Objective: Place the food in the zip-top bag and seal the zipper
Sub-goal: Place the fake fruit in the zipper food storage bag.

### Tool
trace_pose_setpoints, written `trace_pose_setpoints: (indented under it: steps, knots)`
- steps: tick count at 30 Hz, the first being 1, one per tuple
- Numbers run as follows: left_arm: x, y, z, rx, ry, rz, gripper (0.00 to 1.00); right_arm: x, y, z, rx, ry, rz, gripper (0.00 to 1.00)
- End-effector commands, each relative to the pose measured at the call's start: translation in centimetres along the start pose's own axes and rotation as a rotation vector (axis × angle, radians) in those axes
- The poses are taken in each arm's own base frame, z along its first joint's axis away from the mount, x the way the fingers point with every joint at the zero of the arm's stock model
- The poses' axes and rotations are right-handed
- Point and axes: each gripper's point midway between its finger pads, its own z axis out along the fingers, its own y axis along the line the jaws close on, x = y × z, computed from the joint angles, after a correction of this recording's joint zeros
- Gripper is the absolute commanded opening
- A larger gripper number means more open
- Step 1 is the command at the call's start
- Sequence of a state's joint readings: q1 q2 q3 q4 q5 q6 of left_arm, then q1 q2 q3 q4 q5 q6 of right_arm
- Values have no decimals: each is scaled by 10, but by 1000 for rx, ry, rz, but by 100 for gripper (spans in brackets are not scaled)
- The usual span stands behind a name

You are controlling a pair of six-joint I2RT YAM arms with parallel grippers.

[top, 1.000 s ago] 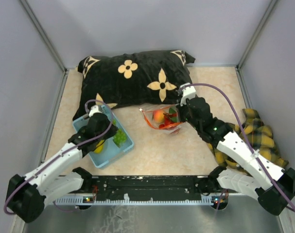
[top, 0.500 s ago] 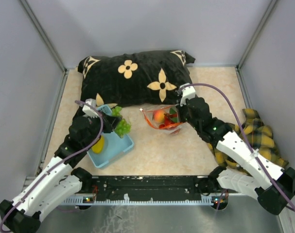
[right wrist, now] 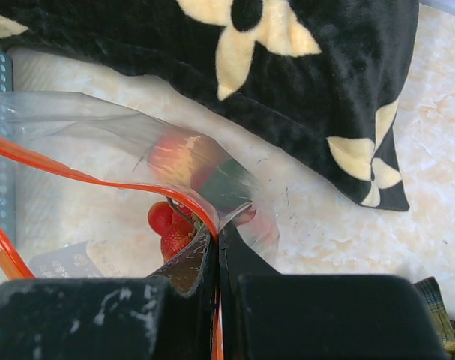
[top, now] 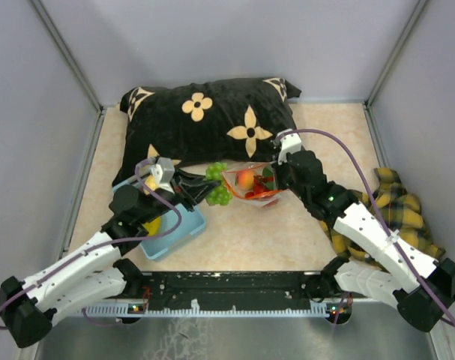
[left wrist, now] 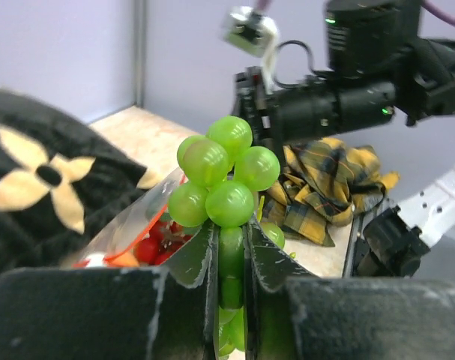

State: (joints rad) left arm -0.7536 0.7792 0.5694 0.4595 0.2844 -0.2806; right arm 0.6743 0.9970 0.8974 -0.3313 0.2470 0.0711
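Note:
My left gripper (top: pixel 205 189) (left wrist: pixel 228 229) is shut on a green grape bunch (top: pixel 217 184) (left wrist: pixel 223 176), which hangs in the air just left of the zip-top bag (top: pixel 251 184) (right wrist: pixel 137 142). The bag's mouth gapes open toward the grapes. My right gripper (top: pixel 276 180) (right wrist: pixel 218 232) is shut on the bag's right edge, pinching the red zipper (right wrist: pixel 100 178). Inside the bag lie a peach (top: pixel 244 178) and red strawberries (right wrist: pixel 167 225). A yellow piece (top: pixel 152 223) stays in the light blue basket (top: pixel 175 238), partly hidden under my left arm.
A black pillow with cream flowers (top: pixel 212 120) lies right behind the bag and basket. A yellow plaid cloth (top: pixel 399 210) is bunched at the right, under my right arm. Grey walls close the table in on three sides.
My left arm has lifted the green grapes out of the basket and carried them right to the bag's mouth. The right arm and bag have not moved.

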Motion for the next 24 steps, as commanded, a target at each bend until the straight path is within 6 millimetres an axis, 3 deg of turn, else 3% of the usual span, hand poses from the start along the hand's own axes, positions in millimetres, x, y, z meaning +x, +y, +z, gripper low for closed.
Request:
trace_pose_setpoints:
  steps: [1, 12, 19, 24]
  knots:
    - [-33, -40, 16, 218, -180, 257, 0, -32, 3, -5, -5, -85, 19, 0]
    - [-25, -64, 35, 402, -432, 561, 0, -41, 6, -7, -24, -98, 24, 0]
    - [-6, -56, 49, 406, -476, 620, 0, -44, 9, -8, -39, -101, 28, 0]
    - [19, -45, 68, 400, -399, 663, 0, -43, 9, -9, -40, -94, 26, 0]
